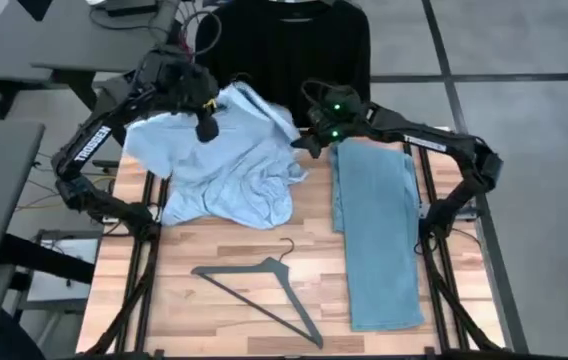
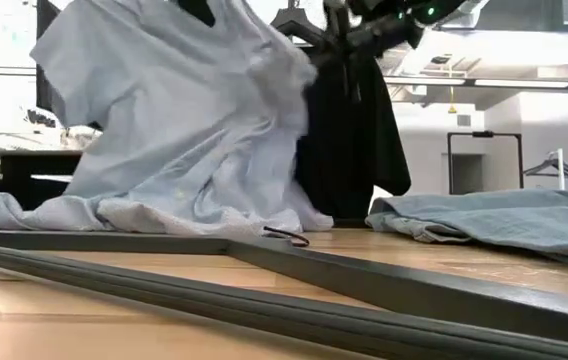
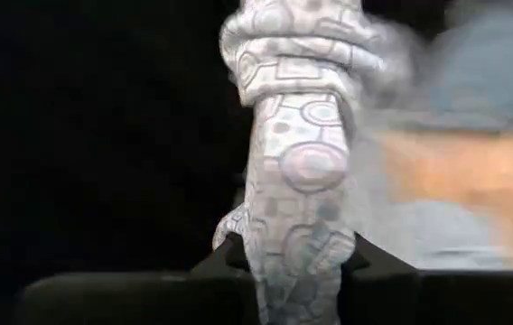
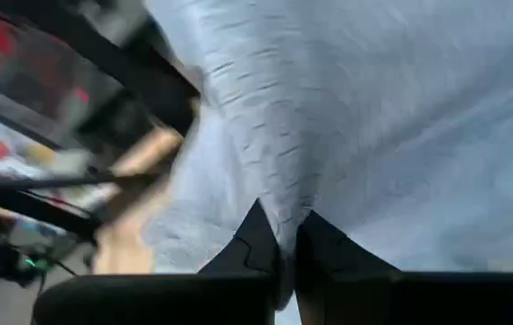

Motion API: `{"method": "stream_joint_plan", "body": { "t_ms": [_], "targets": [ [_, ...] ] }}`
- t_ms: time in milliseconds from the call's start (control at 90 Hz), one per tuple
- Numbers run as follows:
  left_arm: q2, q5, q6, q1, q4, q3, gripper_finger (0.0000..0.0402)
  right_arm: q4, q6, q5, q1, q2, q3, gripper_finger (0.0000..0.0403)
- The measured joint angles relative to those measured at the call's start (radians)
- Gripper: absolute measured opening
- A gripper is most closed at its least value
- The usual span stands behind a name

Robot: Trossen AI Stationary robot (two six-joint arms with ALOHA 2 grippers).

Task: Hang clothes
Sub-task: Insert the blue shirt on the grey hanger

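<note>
The pale blue-white shirt [image 1: 226,165] is raised between both grippers, and its lower part [image 2: 164,215] rests bunched on the wooden table. My left gripper [image 1: 207,128] is shut on it near the shirt's far middle. My right gripper [image 1: 309,143] is shut on the shirt's right edge. A black t-shirt [image 1: 294,45] hangs at the table's far edge. The jeans [image 1: 377,230] lie flat and lengthwise on the table's right side. A dark hanger [image 1: 264,285] lies on the table near the front. My left gripper pinches a gathered, twisted bunch of the shirt's cloth [image 3: 297,208] between its two fingers, several layers thick. The fingers come from above. The cloth hangs below them with its lower end on the table. My right gripper pinches a fold of the shirt's cloth [image 4: 284,203] at the shirt's right edge between its two fingers. It comes level from the table's right side. The cloth spreads away from the fingers, with creases running from the pinch.
The hanger's hook [image 1: 286,247] points toward the far edge. Bare wood [image 1: 204,250] shows between the shirt and the hanger. Dark frame rails [image 1: 139,270] run along both table sides. Desks and cables stand beyond the left edge.
</note>
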State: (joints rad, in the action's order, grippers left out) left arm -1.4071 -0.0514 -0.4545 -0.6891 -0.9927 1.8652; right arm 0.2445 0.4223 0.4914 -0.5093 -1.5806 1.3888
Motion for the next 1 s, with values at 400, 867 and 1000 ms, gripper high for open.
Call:
{"method": "stream_joint_plan", "body": {
  "t_ms": [400,867,1000],
  "targets": [
    [-0.01,0.043,0.029,0.041,0.034,-0.002,0.0018,-0.192,0.077,-0.009,0.05,0.016,0.001,0.0002],
    [0.006,0.234,0.101,0.043,0.177,0.018,0.0018,-0.245,-0.074,0.091,0.149,0.01,0.003,0.0142],
    [0.037,0.234,0.113,0.031,0.229,0.04,0.0018,-0.255,-0.093,0.129,0.148,0.076,0.003,0.019]
  ]
}}
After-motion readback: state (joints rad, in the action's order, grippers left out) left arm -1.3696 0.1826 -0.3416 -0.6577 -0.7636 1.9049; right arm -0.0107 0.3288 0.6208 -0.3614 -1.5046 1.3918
